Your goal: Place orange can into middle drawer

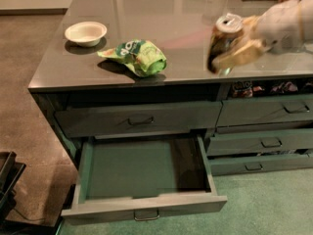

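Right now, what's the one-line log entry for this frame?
gripper: shut on can, above counter near front edge | drawer: open, empty | bag, bowl: on counter | can not yet in drawer

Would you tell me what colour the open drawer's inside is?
Green inside the middle drawer, camera view; the end effector holds the orange can over the countertop.

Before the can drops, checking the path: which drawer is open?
The middle drawer, wide and low on the left, pulled out showing its green inside; the others are shut. The gripper holds the orange can above the counter.
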`<state>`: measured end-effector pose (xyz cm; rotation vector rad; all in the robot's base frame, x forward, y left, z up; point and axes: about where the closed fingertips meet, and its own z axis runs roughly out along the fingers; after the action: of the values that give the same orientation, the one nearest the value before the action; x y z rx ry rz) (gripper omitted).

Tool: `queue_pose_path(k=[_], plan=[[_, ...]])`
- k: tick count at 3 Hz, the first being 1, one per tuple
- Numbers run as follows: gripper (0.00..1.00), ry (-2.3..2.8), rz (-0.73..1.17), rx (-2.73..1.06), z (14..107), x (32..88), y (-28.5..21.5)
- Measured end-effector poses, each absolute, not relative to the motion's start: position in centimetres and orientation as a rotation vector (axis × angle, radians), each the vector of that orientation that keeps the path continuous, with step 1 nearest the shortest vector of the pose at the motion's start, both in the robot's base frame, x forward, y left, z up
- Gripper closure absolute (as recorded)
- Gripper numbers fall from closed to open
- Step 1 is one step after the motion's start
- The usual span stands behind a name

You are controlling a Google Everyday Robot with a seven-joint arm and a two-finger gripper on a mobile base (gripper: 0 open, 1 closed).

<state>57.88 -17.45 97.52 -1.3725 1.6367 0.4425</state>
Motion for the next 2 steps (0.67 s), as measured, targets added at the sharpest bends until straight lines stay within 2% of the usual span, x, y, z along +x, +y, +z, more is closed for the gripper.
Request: queue_pose_path(k=[2], plan=[[1.0,1.808,0.672,-1.416,81.1,55.0,-12.8]])
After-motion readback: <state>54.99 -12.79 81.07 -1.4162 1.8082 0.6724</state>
